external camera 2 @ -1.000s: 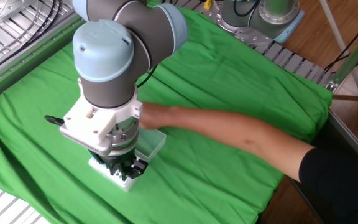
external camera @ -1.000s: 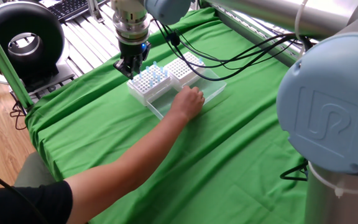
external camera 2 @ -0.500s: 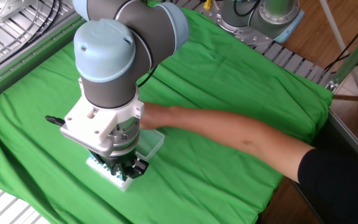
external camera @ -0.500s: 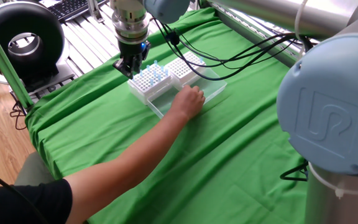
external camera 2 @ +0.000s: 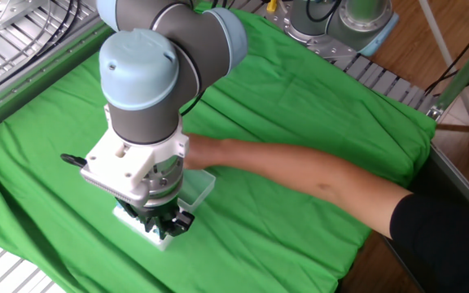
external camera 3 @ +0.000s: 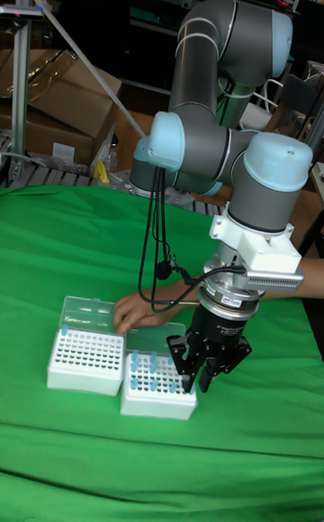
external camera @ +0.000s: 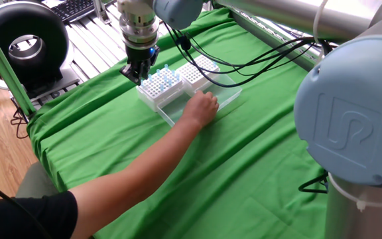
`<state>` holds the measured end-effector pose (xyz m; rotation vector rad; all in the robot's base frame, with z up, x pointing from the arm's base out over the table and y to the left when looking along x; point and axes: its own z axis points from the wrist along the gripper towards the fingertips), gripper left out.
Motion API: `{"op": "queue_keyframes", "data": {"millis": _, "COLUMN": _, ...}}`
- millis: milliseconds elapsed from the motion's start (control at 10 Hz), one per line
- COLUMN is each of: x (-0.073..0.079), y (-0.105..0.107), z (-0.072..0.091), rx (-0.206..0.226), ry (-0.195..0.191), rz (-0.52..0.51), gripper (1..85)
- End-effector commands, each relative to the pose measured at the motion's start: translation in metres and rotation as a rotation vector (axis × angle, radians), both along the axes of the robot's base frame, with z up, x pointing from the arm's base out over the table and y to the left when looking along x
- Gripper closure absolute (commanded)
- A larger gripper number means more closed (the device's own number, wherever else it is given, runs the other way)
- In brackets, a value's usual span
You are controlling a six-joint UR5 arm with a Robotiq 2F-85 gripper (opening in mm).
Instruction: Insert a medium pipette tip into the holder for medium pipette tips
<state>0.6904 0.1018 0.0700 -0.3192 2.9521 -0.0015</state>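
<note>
Rack [external camera 3: 158, 389]: fingers [external camera 3: 200, 379] at its 3 o'clock edge, grip state unclear; descend plumb, tip centred over one hole.

Even bright lighting, soft shadows, sharp focus; tall view dimmer

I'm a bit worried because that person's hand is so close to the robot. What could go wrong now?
The hand rests on the open lid, right beside the rack the gripper hangs over. A sideways swing might bump it. The rack already holds blue tips, so a slightly off descent could knock them or miss a hole. The pictures don't show whether the gripper is holding a tip.
</note>
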Motion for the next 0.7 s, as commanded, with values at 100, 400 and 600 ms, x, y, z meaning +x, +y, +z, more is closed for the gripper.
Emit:
{"op": "queue_keyframes", "data": {"millis": 100, "x": 0.0027, "y": 0.002, "z": -0.0055, "rx": 0.015, "ry": -0.006, "rz": -0.015, "gripper": 58.0}}
{"op": "queue_keyframes", "data": {"millis": 400, "x": 0.0009, "y": -0.0009, "z": -0.0099, "rx": 0.019, "ry": -0.004, "rz": -0.018, "gripper": 60.7}}
{"op": "queue_keyframes", "data": {"millis": 600, "x": -0.0056, "y": -0.0051, "z": -0.0089, "rx": 0.007, "ry": 0.021, "rz": -0.044, "gripper": 70.7}}
